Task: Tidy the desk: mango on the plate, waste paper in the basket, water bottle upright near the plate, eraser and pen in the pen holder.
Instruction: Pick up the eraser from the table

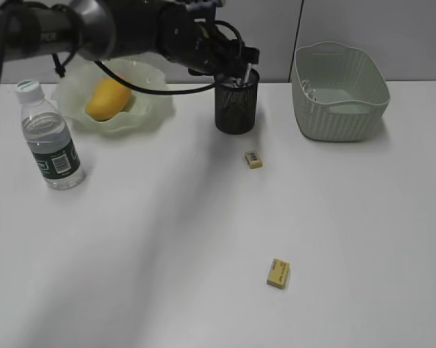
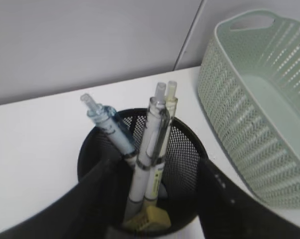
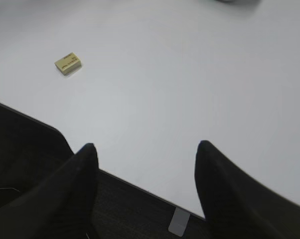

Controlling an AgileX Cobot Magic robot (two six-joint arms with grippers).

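The exterior view looks down at a slant across the surface (image 1: 203, 290). The left wrist view sits close above the pen holder (image 2: 185, 149), shared with the exterior view; the right wrist view looks down on the surface with a yellow eraser on it.

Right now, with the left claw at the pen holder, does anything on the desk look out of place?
Yes. Two yellow erasers lie loose on the desk: one just in front of the pen holder, another nearer the front edge. The mango sits on the plate and the water bottle stands upright beside it.
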